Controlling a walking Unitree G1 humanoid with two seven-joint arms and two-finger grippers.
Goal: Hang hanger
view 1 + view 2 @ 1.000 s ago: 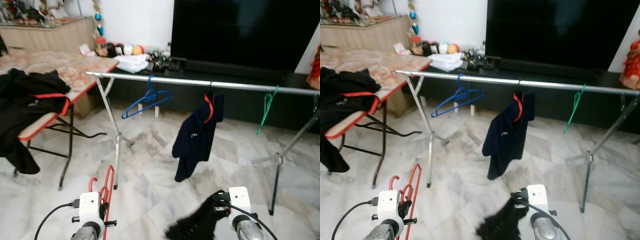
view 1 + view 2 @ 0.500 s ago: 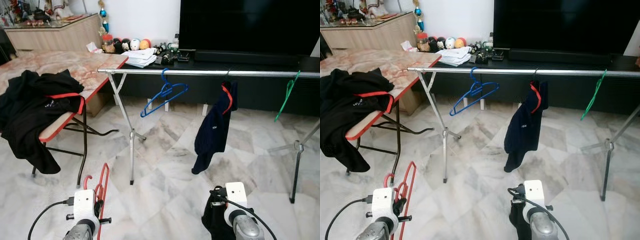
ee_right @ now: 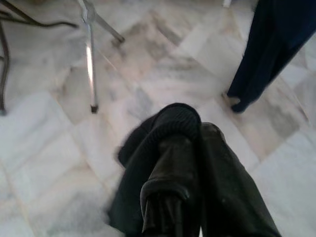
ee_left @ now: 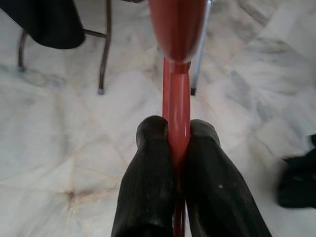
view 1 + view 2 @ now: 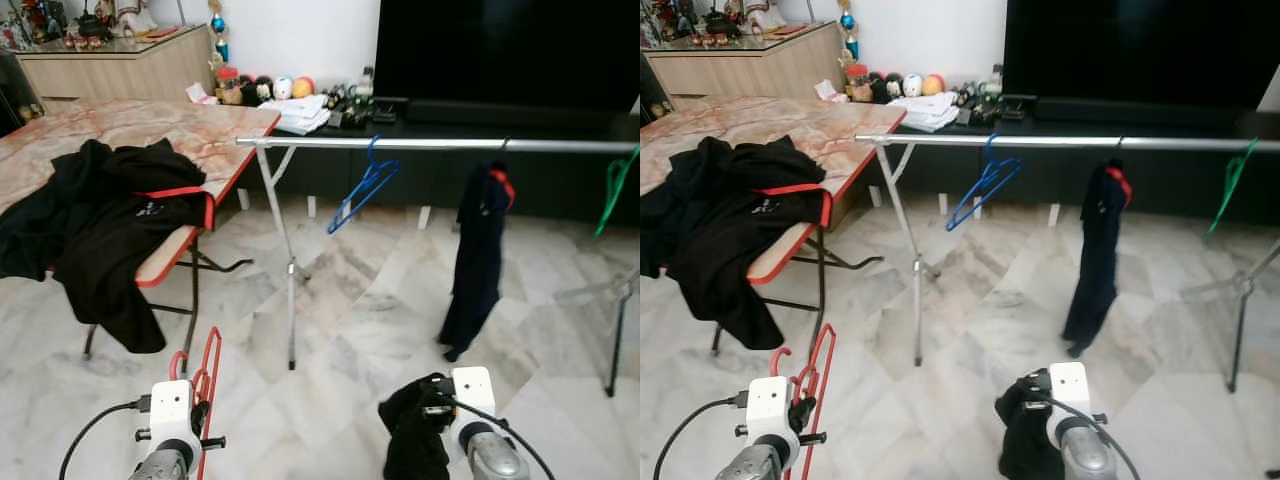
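We had the left gripper (image 4: 178, 140) low in front, jaws closed tight on the red hanger (image 5: 207, 372). The right gripper (image 3: 192, 136) was pinched shut on a black garment (image 5: 412, 440). The hanger stood upright, long axis near vertical, hook (image 5: 177, 360) at the top curling to our left. The rail (image 5: 440, 145) was well ahead, running left-right, with a blue hanger (image 5: 362, 185), a dark shirt (image 5: 478, 255) and a green hanger (image 5: 612, 190) on it. We judged the next step needed a walk-in, then lifting the hook above the rail's bare left stretch near the table (image 5: 180, 125) corner, and lowering squarely.
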